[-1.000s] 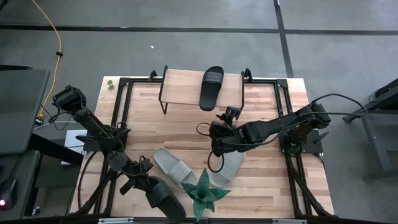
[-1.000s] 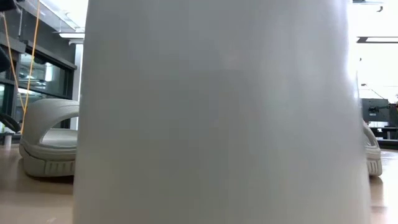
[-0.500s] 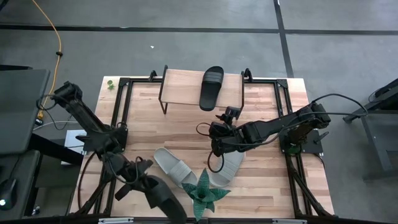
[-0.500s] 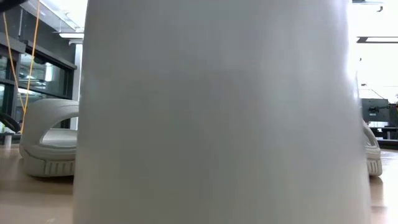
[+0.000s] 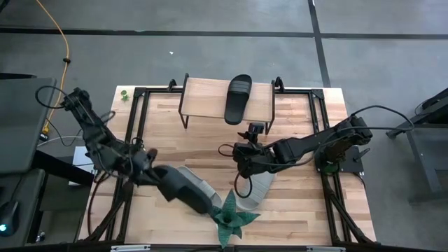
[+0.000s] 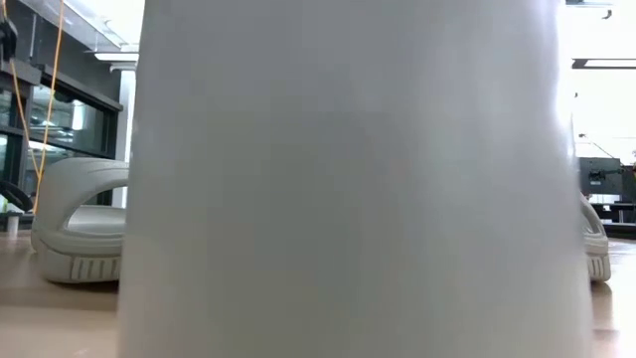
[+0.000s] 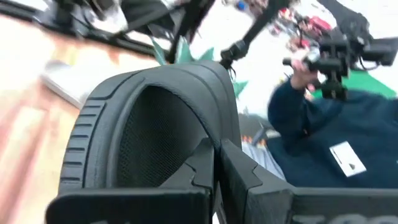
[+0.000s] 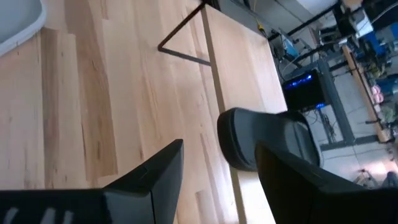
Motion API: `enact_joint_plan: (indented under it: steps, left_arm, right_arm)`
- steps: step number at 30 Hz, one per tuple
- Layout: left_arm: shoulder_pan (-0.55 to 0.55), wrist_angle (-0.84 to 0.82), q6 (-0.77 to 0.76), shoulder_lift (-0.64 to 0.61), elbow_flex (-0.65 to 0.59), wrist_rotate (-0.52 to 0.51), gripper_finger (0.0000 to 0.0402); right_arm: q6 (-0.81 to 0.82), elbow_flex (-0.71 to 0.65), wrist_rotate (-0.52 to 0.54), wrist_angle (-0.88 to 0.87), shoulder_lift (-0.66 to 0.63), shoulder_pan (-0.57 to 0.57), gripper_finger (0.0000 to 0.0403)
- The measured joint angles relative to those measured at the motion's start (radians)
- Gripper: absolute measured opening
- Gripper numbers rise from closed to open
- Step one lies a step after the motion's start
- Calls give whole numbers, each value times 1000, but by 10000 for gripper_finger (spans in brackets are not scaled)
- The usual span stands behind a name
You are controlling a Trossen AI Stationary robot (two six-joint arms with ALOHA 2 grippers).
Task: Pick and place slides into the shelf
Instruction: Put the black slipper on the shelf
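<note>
My left gripper (image 5: 157,177) is shut on a black slide (image 5: 185,192) and holds it in the air over the table's near left part, above a pale slide (image 5: 195,177) that lies on the table. The black slide's strap fills the left wrist view (image 7: 155,106). My right gripper (image 5: 241,157) is open and empty above the table's middle, over the far end of a second pale slide (image 5: 255,187). Another black slide (image 5: 238,98) lies on the shelf's plank top (image 5: 206,98) at the far edge; it also shows in the right wrist view (image 8: 267,140). My left gripper pinches the black slide between its two fingers (image 7: 239,171) at one side of the strap's arch (image 7: 214,134). It comes at the slide from the table's left. The slide is lifted clear of the table and sticks out past the fingers toward the right.
A green spiky plant (image 5: 229,218) stands at the near edge, right beside the held slide; its pale pot (image 6: 348,179) blocks most of the low view. A dark metal frame (image 5: 318,126) runs along the table's sides. Bare wood lies between the shelf and the grippers.
My left gripper has risen and swung from the table's near edge toward the far edge. It has carried the black slide up off the near left corner to a place above the pale slide.
</note>
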Motion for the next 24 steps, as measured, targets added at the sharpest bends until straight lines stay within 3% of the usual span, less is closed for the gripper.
enact_joint_plan:
  steps: [6, 11, 18, 24]
  left_arm:
    - [0, -86, 2, -161, 0, -108, 0]
    - [0, -92, -5, -240, 0, -136, 0]
    - [0, -134, -40, -255, 0, -178, 0]
    - [0, -136, -43, -253, 0, -185, 0]
  right_arm:
    - [-172, 0, -31, 83, 0, 0, 190]
    - [-357, 0, -60, 120, 0, 9, 190]
    - [-606, 0, 80, 153, 0, 64, 190]
    - [-844, 0, 148, 298, 0, 122, 190]
